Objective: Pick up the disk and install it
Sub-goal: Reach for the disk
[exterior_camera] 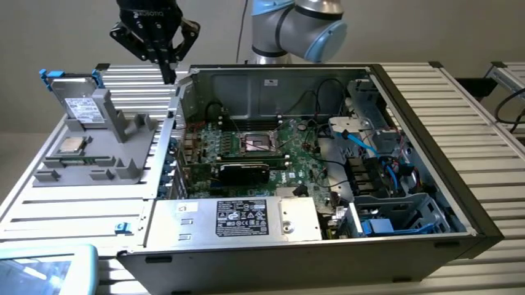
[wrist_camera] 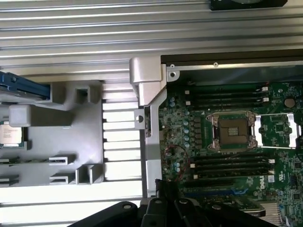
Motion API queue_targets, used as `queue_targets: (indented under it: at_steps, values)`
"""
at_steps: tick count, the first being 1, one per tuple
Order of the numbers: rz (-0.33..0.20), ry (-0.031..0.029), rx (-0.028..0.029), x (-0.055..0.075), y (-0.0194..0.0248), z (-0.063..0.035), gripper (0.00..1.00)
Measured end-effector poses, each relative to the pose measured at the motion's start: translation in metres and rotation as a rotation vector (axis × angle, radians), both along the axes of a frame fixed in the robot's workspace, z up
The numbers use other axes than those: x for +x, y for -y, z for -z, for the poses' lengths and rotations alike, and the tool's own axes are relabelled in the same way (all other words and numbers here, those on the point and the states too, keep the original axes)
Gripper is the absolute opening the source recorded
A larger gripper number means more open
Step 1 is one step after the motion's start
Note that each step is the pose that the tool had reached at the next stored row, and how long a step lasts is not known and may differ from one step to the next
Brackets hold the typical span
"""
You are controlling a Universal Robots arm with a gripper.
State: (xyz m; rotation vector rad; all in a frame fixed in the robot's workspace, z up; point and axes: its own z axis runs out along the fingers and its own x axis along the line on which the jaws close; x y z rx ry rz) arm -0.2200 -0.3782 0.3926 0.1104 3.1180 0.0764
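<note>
The disk (exterior_camera: pixel 85 108) stands upright in a grey fixture (exterior_camera: pixel 98 163) at the exterior view's left. It is a silver-grey drive with a white label in a blue carrier, whose edge (wrist_camera: pixel 24 86) also shows in the wrist view. My gripper (exterior_camera: pixel 168 72) hangs shut and empty above the back corner of the open computer case's side wall (exterior_camera: pixel 174 117), to the exterior view's right of the disk and apart from it. In the wrist view its dark fingers (wrist_camera: pixel 163 189) reach in over the motherboard's edge.
A small silver CPU chip (exterior_camera: pixel 72 145) lies on the fixture. Inside the case are the motherboard with its CPU socket (exterior_camera: pixel 260 142), a silver box with a black label (exterior_camera: pixel 242 218), blue cables (exterior_camera: pixel 365 144) and a drive cage (exterior_camera: pixel 394 218). Everything rests on a slatted metal table (exterior_camera: pixel 459 104).
</note>
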Motion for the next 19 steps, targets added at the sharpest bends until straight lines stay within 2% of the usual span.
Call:
queue_targets:
  at_steps: [14, 19]
  values:
    - [0.000, -0.0001, -0.0001, -0.059, -0.0066, 0.0000, 0.11]
    - [0.000, -0.0001, -0.0001, -0.074, -0.0083, 0.0000, 0.11]
